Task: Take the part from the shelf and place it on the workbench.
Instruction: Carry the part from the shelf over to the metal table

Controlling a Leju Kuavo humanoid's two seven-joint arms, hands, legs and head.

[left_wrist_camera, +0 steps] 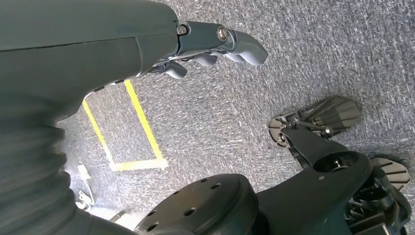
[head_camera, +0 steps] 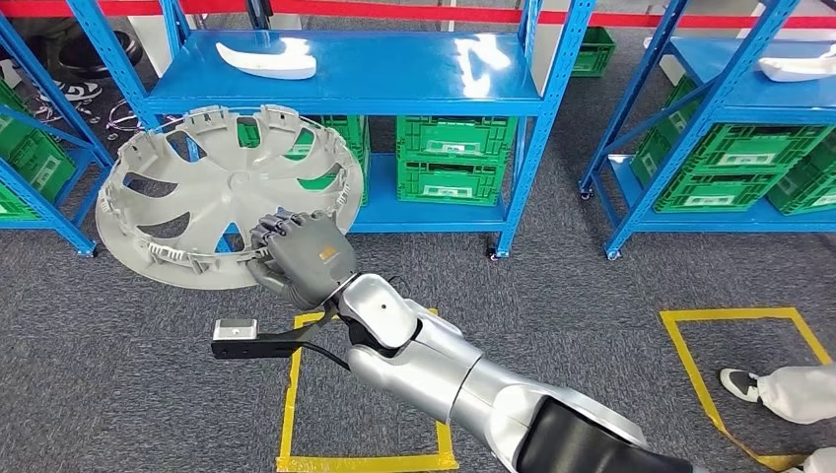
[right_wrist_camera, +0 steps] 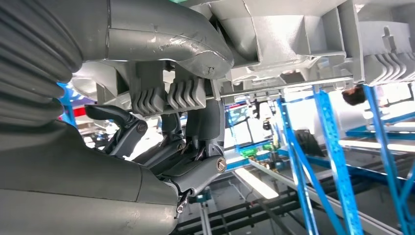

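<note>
Part: a large grey wheel cover [head_camera: 229, 192] with curved spokes and a clipped rim, held up in the air and tilted, in front of the left end of the middle blue shelf [head_camera: 355, 79]; it touches neither the shelf nor the floor.
Right hand: the right hand [head_camera: 301, 258] grips the wheel cover at the lower right of its rim; in the right wrist view the thumb lies over the rim's ribbed clips and the dark fingers [right_wrist_camera: 195, 161] curl under it, holding the cover.
Right arm: silver, reaching forward and to the left from the lower right of the head view.
Left hand: the left hand [left_wrist_camera: 215, 46] hangs over the grey carpet [left_wrist_camera: 293, 58], fingers partly curled and apart, nothing in them.
Shelf top: a white curved part [head_camera: 266, 61] lies near the left end of the top board of the middle shelf.
Shelf bottom: green crates [head_camera: 455, 158] sit on the lower board, towards its right end, partly behind the wheel cover.
Right shelf: a second blue shelf [head_camera: 730, 94] stands well apart to the right, with more green crates and a white part on its top board.
Floor: yellow tape squares [head_camera: 296, 394] are marked on the carpet, one below the right arm, another further right.
Person: a shoe and white trouser leg [head_camera: 779, 389] stand at the far right square.
</note>
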